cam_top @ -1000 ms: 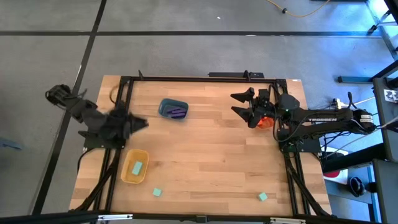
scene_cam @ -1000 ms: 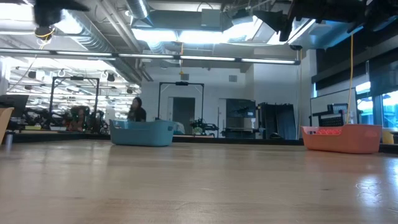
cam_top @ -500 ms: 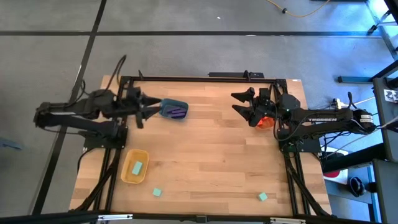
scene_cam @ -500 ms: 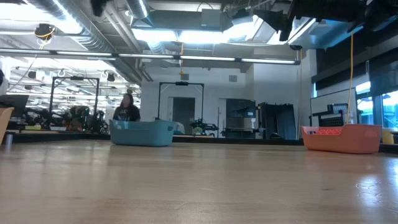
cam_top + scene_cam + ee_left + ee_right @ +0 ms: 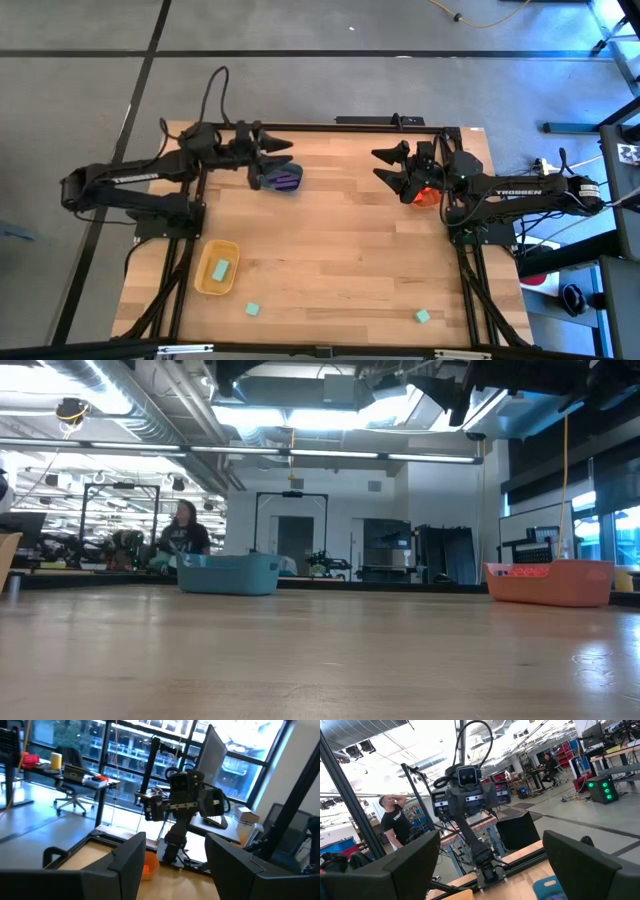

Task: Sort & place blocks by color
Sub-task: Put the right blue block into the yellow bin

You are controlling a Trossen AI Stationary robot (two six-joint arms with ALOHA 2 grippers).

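Bare table (image 5: 340, 260) lies between the blue tub (image 5: 279, 176), yellow tub (image 5: 217, 267) and orange tub (image 5: 426, 196).

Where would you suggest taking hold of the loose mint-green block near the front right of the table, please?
That mint-green block lies flat on bare table, nothing touching it. I would come straight down from above and close the fingers across two opposite side faces, probably with the right gripper, which is nearer and open. Its exact shape is too small to tell.
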